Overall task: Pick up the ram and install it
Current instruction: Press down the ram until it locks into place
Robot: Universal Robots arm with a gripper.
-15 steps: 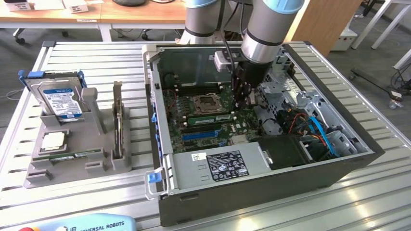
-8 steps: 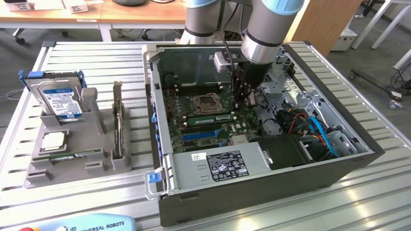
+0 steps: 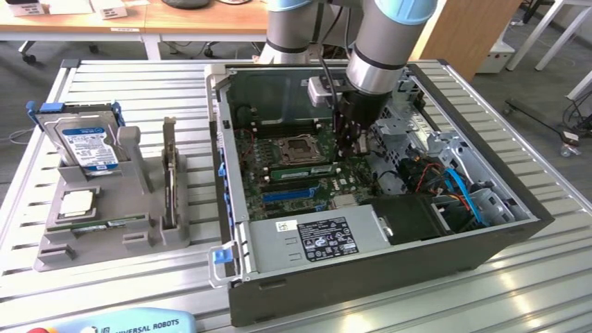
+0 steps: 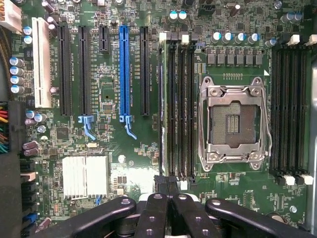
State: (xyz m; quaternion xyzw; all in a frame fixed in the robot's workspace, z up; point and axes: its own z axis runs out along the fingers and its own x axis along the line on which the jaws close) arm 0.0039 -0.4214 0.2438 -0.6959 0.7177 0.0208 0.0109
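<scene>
The ram stands on edge in a memory slot just below the empty processor socket, at the centre of the exterior view, inside the open computer case. My gripper is closed with its fingertips together at the slot's right-hand end; I cannot tell whether they touch the stick. At the exterior view's left, a grey tray holds a hard drive.

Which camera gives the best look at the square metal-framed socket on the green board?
The wrist view: the processor socket lies face-on, its empty contact grid and metal frame plain. The exterior view shows the socket from farther off, at a slant.
</scene>
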